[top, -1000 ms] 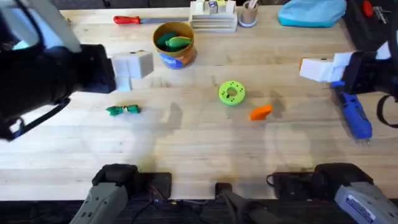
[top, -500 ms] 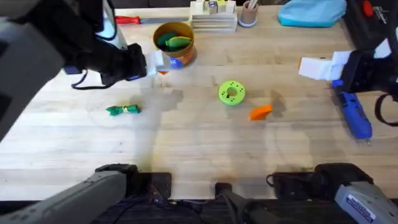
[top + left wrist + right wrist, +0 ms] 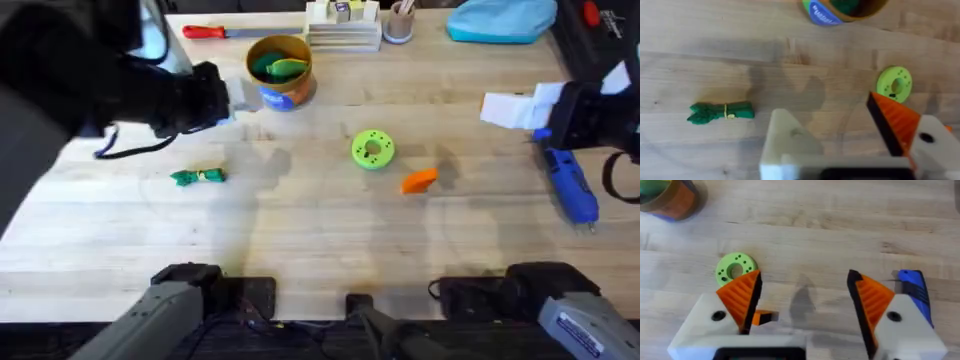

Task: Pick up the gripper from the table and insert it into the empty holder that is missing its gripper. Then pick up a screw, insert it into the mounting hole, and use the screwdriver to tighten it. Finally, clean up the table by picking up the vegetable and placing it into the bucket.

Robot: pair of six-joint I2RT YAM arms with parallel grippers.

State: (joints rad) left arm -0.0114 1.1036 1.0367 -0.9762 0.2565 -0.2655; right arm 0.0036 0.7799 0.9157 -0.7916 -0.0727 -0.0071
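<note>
The left arm has swung up across the table's 10 o'clock area. Its left gripper, one finger bare, is released and empty. The right gripper is likewise spread. The small orange ribbed plastic wedge remains unpicked, at 4 o'clock from the lime-green perforated disc.

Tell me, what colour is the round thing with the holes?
Lime green. The disc shows best in the right wrist view, beside the gripper.

The small orange ribbed plastic wedge lies at four o'clock of the lime-green round disc; the slim dark-green toy vegetable lies well apart at nine o'clock.
</note>
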